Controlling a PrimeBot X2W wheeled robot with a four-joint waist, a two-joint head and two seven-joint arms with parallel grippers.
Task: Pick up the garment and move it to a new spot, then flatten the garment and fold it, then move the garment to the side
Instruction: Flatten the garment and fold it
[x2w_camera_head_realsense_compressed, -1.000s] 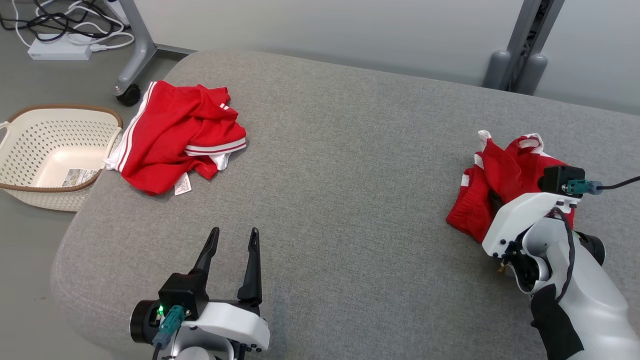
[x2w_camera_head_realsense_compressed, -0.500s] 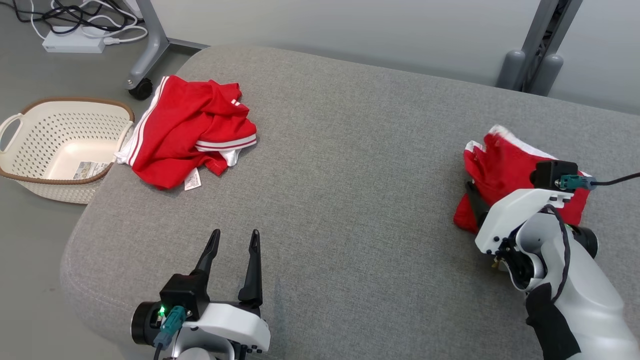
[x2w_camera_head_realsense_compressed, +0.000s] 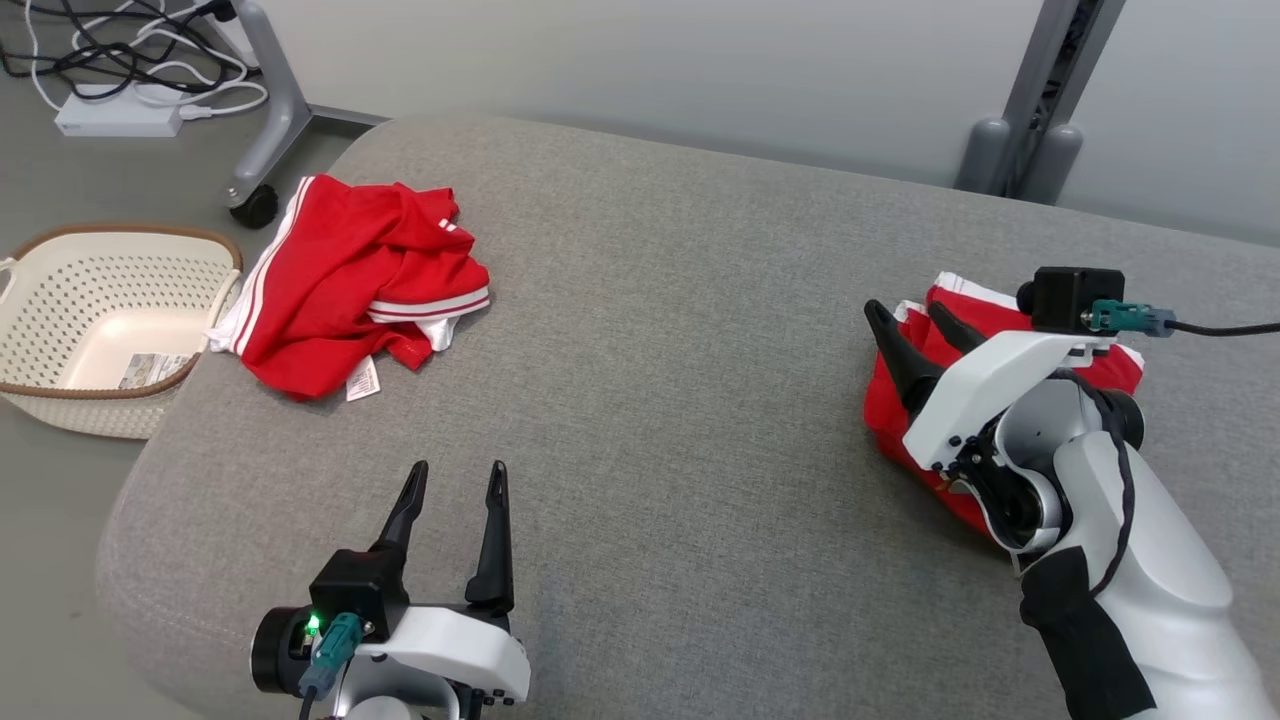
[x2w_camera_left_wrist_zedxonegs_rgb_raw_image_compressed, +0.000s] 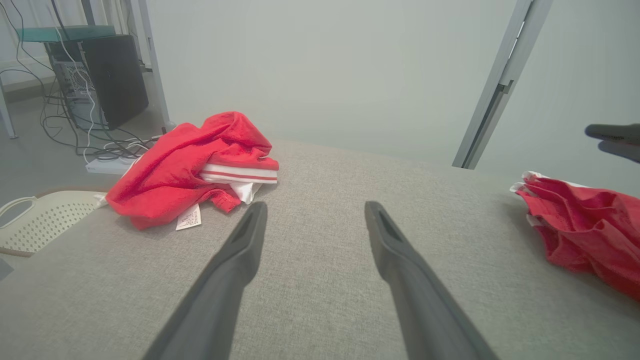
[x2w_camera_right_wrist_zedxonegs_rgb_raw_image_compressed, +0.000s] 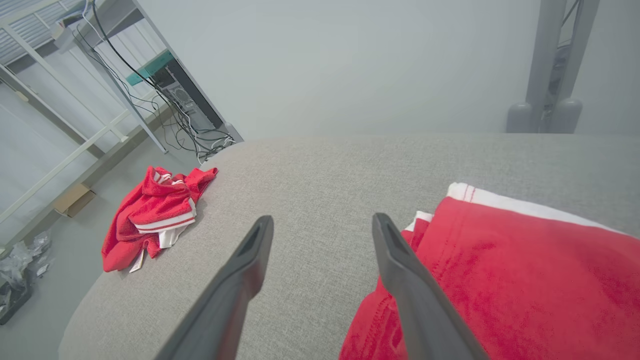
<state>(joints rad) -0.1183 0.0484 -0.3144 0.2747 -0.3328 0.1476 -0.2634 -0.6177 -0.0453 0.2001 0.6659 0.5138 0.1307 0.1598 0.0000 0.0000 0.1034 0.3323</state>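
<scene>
Head view: broad bare stretch of grey woven cushion (x2w_camera_head_realsense_compressed: 680, 350) between two red garments. Near right edge, folded garment (x2w_camera_head_realsense_compressed: 885, 420): red, white trim, compact, soft. Over its left side, right gripper (x2w_camera_head_realsense_compressed: 903, 310), fingers wide, holding nothing. By front edge, left gripper (x2w_camera_head_realsense_compressed: 458, 468), wide, empty. At far left corner, crumpled red garment (x2w_camera_head_realsense_compressed: 340, 290), beside perforated cream basket (x2w_camera_head_realsense_compressed: 70, 405).
</scene>
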